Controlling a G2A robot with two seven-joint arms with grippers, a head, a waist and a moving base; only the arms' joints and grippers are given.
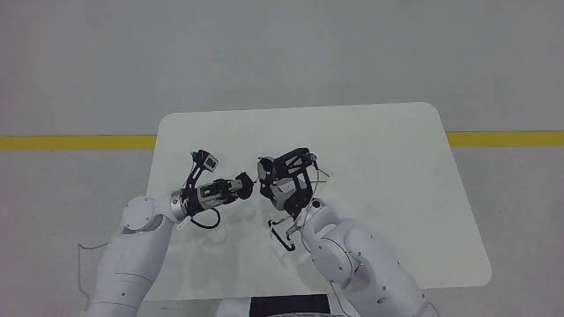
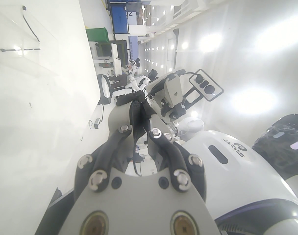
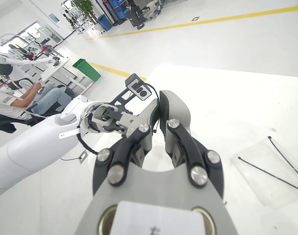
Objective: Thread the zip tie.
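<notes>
Right pincer (image 3: 159,99) sits closest to its wrist camera. Its two fingers are pressed together on a thin dark strand that I take to be the zip tie (image 3: 156,125). The strand is too slight to say which end is pinched.

Left pincer (image 2: 138,97) faces it from the left, its fingers likewise closed and the dark ribbed pads meeting. Whether the tie also lies between them I cannot tell.

From above, the two tips are almost touching over the middle-left of the white counter (image 1: 397,185), raised off its surface. That posture suits threading. With the tie held in the air between opposed tips, the tail can be lined up with the head's slot, and nothing on the counter drags or bends it. The tight grips are probably there to stop so thin a strap from twisting.

Beyond the right pincer, to the right of the meeting tips, two spare ties (image 3: 269,173) lie in a rough V on a clear sheet (image 3: 266,192). They are well apart from the work, likely parked as stock.

The step in hand looks like alignment, and I see no closed loop yet.
</notes>
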